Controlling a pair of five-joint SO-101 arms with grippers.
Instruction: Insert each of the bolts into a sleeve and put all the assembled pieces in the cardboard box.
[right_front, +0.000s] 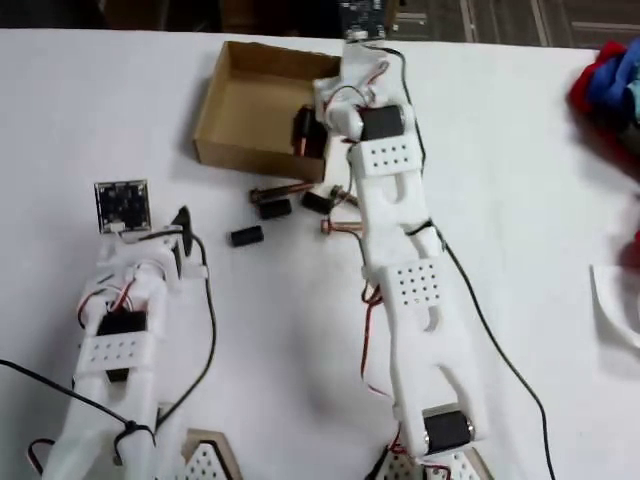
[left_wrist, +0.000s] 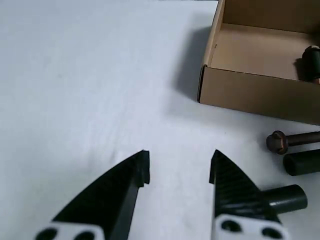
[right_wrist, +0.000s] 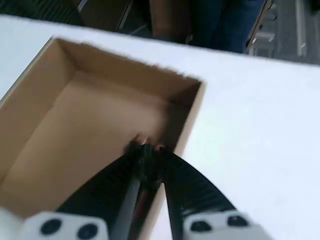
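Note:
The cardboard box lies open at the back of the table. Over its near right corner my right gripper is shut on an assembled piece, a black sleeve with a copper bolt in it, held above the box floor. My left gripper stands open with nothing in it, low over the table left of the loose parts. In front of the box lie a copper bolt, black sleeves, and another bolt beside the right arm. In the left wrist view the bolt and two sleeves show.
The right arm stretches from the front edge to the box, partly above the loose parts. Red and blue cloth lies at the far right, with a white object below it. Bare white table lies left of the box.

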